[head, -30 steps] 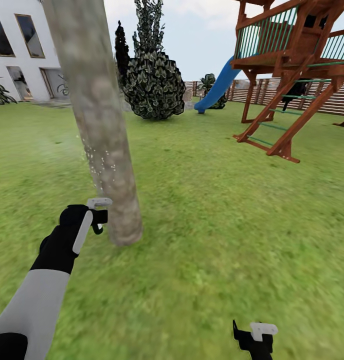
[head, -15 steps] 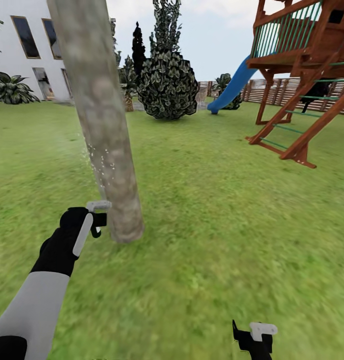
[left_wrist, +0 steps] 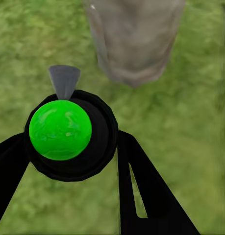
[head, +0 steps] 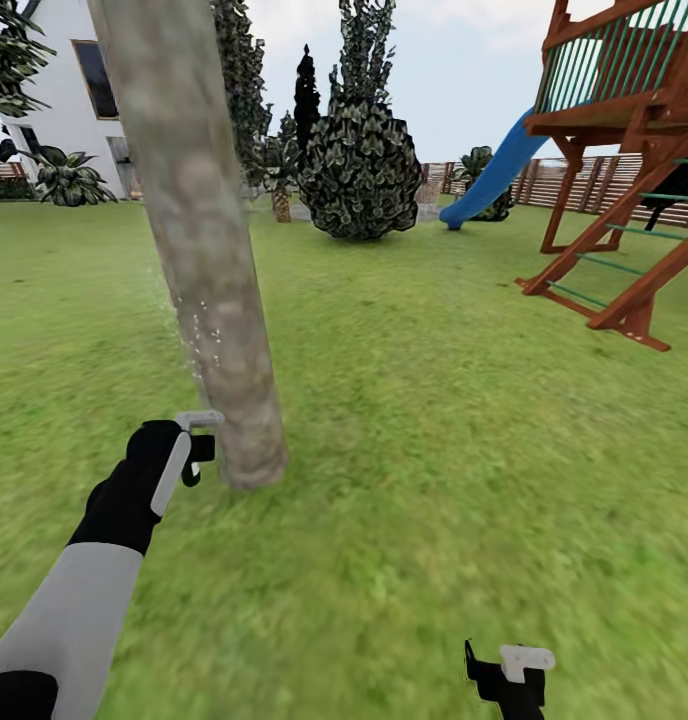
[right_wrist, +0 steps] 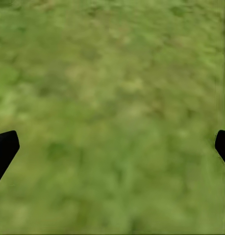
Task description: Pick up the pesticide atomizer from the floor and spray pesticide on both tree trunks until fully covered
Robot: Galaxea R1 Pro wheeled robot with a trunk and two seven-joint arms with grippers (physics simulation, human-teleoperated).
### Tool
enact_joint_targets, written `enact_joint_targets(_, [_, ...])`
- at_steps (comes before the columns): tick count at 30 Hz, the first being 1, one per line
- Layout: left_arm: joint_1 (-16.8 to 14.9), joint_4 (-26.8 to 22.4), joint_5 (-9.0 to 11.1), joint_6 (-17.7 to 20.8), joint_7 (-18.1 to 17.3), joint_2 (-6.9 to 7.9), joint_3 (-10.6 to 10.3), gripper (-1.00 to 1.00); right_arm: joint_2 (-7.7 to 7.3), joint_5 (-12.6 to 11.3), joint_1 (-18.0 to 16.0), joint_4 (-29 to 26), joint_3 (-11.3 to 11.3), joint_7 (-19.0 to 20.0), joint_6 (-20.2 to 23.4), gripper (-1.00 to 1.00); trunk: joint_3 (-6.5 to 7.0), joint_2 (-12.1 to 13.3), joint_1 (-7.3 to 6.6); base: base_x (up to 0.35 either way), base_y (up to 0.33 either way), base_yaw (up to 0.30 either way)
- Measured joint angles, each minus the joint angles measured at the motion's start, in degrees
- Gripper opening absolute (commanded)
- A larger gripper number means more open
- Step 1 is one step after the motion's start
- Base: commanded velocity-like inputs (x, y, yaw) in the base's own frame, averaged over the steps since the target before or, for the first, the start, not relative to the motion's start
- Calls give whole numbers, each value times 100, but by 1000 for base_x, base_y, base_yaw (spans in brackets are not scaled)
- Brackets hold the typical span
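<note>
**Spraying the trunk while the view swings round**

Spraying goes on at the foot of the tree trunk (head: 199, 250): fine pale droplets fleck its left flank, just above the left gripper (head: 197, 440). Against the pictures from a second ago, the whole scene has slid to the right, the wooden play tower (head: 624, 160), the blue slide (head: 494, 170) and the dark cone-shaped bush (head: 359, 165) all shifting together, while more of the white house (head: 69, 90) edge and leafy plants come in on the left. That is the camera turning, not the things moving. The left arm and the trunk keep nearly the same places in the frame, so the nozzle has stayed trained on the same low stretch of bark.

In the left wrist view the pesticide atomizer (left_wrist: 68, 132) sits pinched between the left gripper's dark fingers (left_wrist: 151, 196), its green-topped black head and grey nozzle pointing toward the trunk base, near but not touching. The right gripper (head: 512, 672) hangs low over the lawn (head: 454, 400), its fingertips spread wide with only grass between them.

By my reading, the droplets mark only a small band of the trunk, so much of it probably awaits coverage, and the turning view may help reach further round.
</note>
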Motion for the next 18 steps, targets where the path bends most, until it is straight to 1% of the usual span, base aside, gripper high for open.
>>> enact_joint_targets(3, [2, 2, -3, 0, 5, 14, 5, -100, 2, 5, -4, 0, 0, 1, 0, 100, 0, 0, 0, 106, -269, 22])
enact_joint_targets(4, [81, 7, 1, 1, 14, 22, 18, -100, 2, 6, 1, 0, 0, 1, 0, 100, -1, 0, 0, 88, -269, 195])
enact_joint_targets(6, [218, 9, 5, -8, 22, 29, 23, -100, 2, 16, -1, 0, 0, 0, 0, 100, 0, 0, 0, 85, -269, 259])
enact_joint_targets(14, [237, 2, 4, -10, 34, 25, 24, -100, 2, 17, -2, 0, 0, 2, 0, 100, 0, 0, 0, 86, -269, 271])
enact_joint_targets(18, [237, 1, 3, -9, 33, 18, 12, -100, 2, 12, 0, 0, 0, 3, 0, 100, 0, 0, 0, 87, -269, 51])
